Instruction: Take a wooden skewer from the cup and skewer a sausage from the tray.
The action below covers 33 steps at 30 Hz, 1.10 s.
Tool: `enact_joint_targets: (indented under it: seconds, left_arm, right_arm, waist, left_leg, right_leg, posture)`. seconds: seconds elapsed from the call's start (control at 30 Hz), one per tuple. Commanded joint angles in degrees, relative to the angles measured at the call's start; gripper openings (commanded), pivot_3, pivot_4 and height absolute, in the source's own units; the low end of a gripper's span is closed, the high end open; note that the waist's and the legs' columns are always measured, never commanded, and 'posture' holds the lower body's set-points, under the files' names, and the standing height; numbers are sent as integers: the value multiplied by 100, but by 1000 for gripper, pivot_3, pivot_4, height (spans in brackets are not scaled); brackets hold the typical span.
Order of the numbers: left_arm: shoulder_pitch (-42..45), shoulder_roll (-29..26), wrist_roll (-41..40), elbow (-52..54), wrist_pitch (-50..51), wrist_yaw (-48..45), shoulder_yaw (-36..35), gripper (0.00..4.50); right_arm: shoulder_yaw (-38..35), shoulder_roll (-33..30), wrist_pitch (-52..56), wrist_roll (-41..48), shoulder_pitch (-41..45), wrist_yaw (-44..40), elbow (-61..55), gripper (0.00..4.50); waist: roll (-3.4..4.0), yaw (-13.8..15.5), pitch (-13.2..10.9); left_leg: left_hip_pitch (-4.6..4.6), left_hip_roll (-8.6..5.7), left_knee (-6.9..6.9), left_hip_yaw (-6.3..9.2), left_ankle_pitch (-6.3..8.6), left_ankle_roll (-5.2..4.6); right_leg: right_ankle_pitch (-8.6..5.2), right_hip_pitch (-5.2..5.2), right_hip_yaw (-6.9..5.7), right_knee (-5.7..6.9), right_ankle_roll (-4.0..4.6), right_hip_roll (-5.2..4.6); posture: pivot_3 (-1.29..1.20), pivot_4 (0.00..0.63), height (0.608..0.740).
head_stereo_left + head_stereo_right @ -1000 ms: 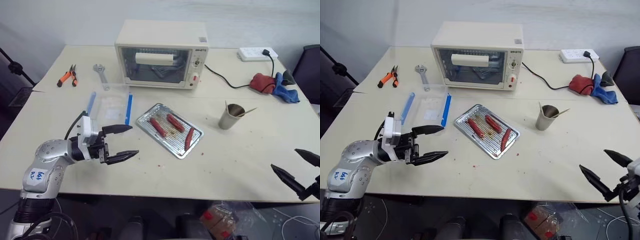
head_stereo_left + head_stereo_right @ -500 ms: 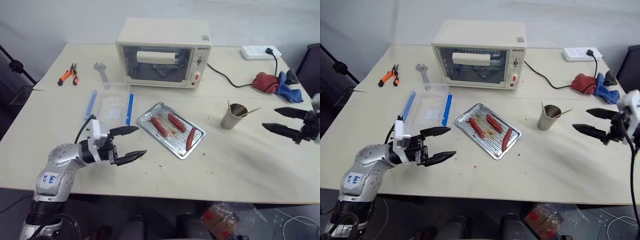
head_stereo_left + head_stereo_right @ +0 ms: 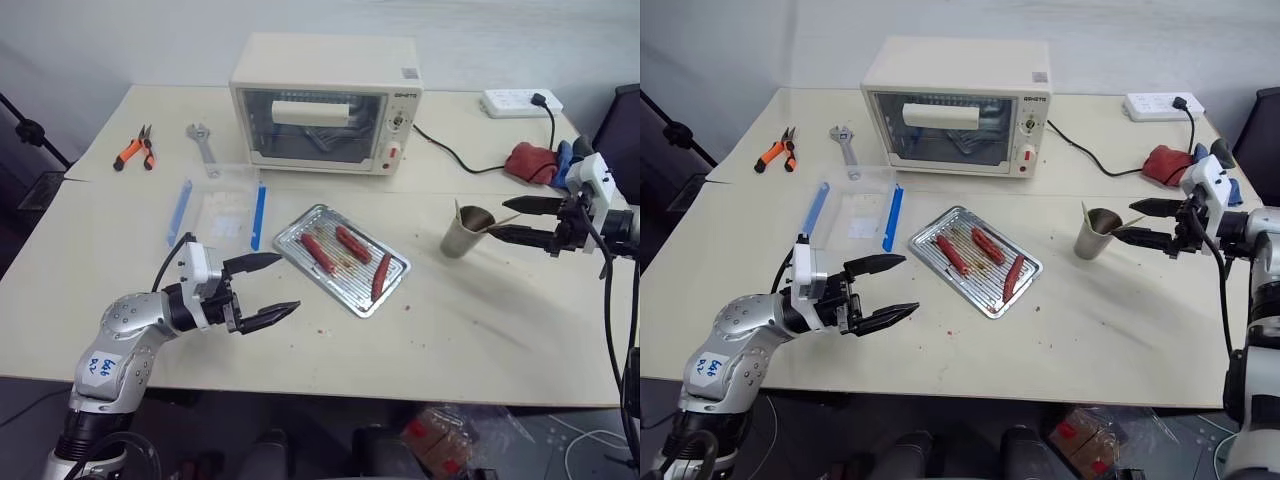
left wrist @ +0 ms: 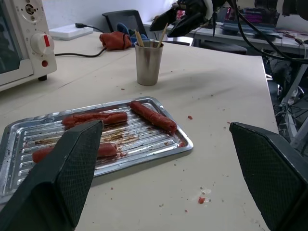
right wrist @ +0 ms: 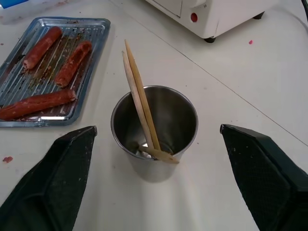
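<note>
The silver cup (image 3: 462, 232) stands right of the tray (image 3: 290, 232) with wooden skewers (image 5: 139, 103) leaning inside it. My right gripper (image 3: 500, 220) is open and points at the cup from the right, fingertips close to its rim. Its fingers (image 5: 62, 178) flank the cup (image 5: 155, 132) with nothing held. Three sausages lie on the tray, and the slightly bent sausage (image 3: 379, 277) is the one nearest the cup. Left of the tray, my left gripper (image 3: 288, 283) hovers open over the table, and its fingers (image 4: 67, 173) frame mostly bare table.
A cream toaster oven (image 3: 325, 105) stands behind the tray, its cord running to a power strip (image 3: 515, 102). A clear box with blue clips (image 3: 222, 213) lies left of the tray. Pliers (image 3: 133, 150) and a wrench (image 3: 203, 150) sit far left, cloths (image 3: 535, 162) far right.
My right gripper rose from the table's front right edge and swung in to the cup, jaws narrowing a little. The left gripper moved a little toward the tray.
</note>
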<state>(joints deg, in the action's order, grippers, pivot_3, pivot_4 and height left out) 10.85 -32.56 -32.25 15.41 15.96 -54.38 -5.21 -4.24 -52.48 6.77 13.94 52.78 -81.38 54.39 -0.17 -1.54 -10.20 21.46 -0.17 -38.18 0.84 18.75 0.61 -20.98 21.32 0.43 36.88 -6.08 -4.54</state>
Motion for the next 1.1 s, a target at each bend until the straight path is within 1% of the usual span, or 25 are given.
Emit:
enact_joint_targets:
  seconds: [0.03, 0.17, 0.23, 0.3, 0.33, 0.47, 0.6, 0.67, 0.7, 0.8, 0.9, 0.93, 0.97, 1.03, 1.1]
  left_arm:
    - [-15, -57, -63, 278, -3, 56, -111, 4500]
    - [-72, -85, -67, 332, 7, 85, -155, 4500]
    - [-92, -85, -62, 349, 9, 99, -171, 4500]
    - [-104, -73, -54, 368, 10, 116, -168, 4500]
    - [-110, -63, -48, 378, 7, 129, -159, 4500]
    - [-121, -17, -16, 378, -32, 176, -112, 4500]
    - [-134, 10, -4, 365, -69, 200, -94, 4500]
    - [-159, 20, -2, 367, -90, 208, -103, 4500]
    - [-175, 24, 0, 363, -105, 207, -109, 4500]
    - [-238, 34, 4, 345, -160, 184, -123, 4500]
    - [-256, 42, -23, 304, -165, 160, -112, 4500]
    - [-209, 95, -103, 288, -120, 166, -97, 4500]
    - [-152, 164, -220, 286, -38, 197, -93, 4500]
    - [-54, 258, -324, 274, 53, 245, -87, 4500]
    - [105, 334, -252, 239, 44, 190, 63, 4500]
  right_arm:
    - [12, 32, -195, -141, 188, -147, 164, 2907]
    - [18, 58, -353, -266, 237, -192, 318, 1580]
    - [-9, 74, -400, -270, 282, -193, 367, 825]
    - [-50, 87, -461, -255, 330, -215, 405, 197]
    - [-66, 85, -478, -247, 358, -238, 411, 54]
    - [-112, 15, -471, -204, 475, -388, 363, 54]
    - [-132, -223, -232, -171, 559, -718, 37, 54]
    - [-177, -457, 29, -105, 629, -904, -224, 54]
    - [-195, -611, 218, -63, 677, -1008, -387, 54]
    - [-180, -1039, 860, 232, 702, -1111, -973, 54]
    - [-252, -1445, 2016, 913, 612, -1112, -1878, 54]
    - [-382, -1461, 2704, 1332, 463, -1111, -2376, 54]
    - [-515, -1438, 3251, 1699, 269, -1091, -2823, 54]
    - [-716, -1398, 3953, 2224, -125, -972, -3512, 54]
    - [-1082, -928, 4805, 3134, -698, -452, -4430, 54]
  waist:
    - [0, -2, 0]
    - [0, -2, 0]
    - [0, -2, 0]
    - [0, -2, 0]
    - [0, -2, 0]
    - [0, -2, 0]
    - [1, 0, 0]
    - [2, 7, -1]
    - [14, 15, -8]
    - [18, 31, -10]
    - [19, 29, -11]
    - [19, 25, -11]
    - [19, 16, -11]
    - [18, 7, -12]
    - [17, 19, -12]
  left_leg:
    - [0, 0, 0, 0, 0, 0]
    - [0, 0, 0, 0, -1, 1]
    - [1, 0, -1, -1, -1, 2]
    - [1, 0, -1, -1, -1, 2]
    - [1, 0, -1, -1, -1, 2]
    - [1, 0, 0, -1, -2, 3]
    - [1, 0, 0, -2, -2, 3]
    - [3, 0, 0, -1, -2, 3]
    - [5, 0, 0, -1, -2, 3]
    - [10, -2, 1, 2, -1, 3]
    - [11, -1, 9, 3, 0, 5]
    - [11, -1, 8, 3, 0, 5]
    - [10, 0, 7, 3, 0, 5]
    - [10, 2, 5, 3, 0, 5]
    - [10, 3, 1, 6, -1, 5]
  right_leg:
    - [0, 0, 0, 1, 0, 0]
    - [0, 3, 0, 4, 0, 0]
    - [0, 3, 0, 4, 0, 0]
    - [0, 3, 0, 4, 0, 0]
    - [0, 3, 0, 4, 0, 0]
    - [0, 5, 0, 5, 0, 1]
    - [0, 5, 0, 6, 0, 0]
    - [0, 7, 0, 6, 0, 0]
    - [0, 9, 0, 6, 0, -1]
    - [0, 15, 0, 4, 0, -3]
    - [0, 15, 0, -2, 1, -2]
    - [0, 15, 0, -1, 1, -2]
    - [0, 14, 0, -1, 1, -1]
    - [0, 11, 1, 0, 1, 0]
    - [0, 10, -2, 3, 1, 0]
  posture:
    - [0, 150, 740]
    - [0, 150, 740]
    - [0, 150, 740]
    - [0, 150, 740]
    - [0, 150, 740]
    - [0, 150, 740]
    - [0, 150, 740]
    - [0, 150, 740]
    - [0, 150, 740]
    - [0, 150, 740]
    - [0, 150, 740]
    - [0, 150, 740]
    - [0, 150, 740]
    - [0, 150, 740]
    - [0, 150, 740]
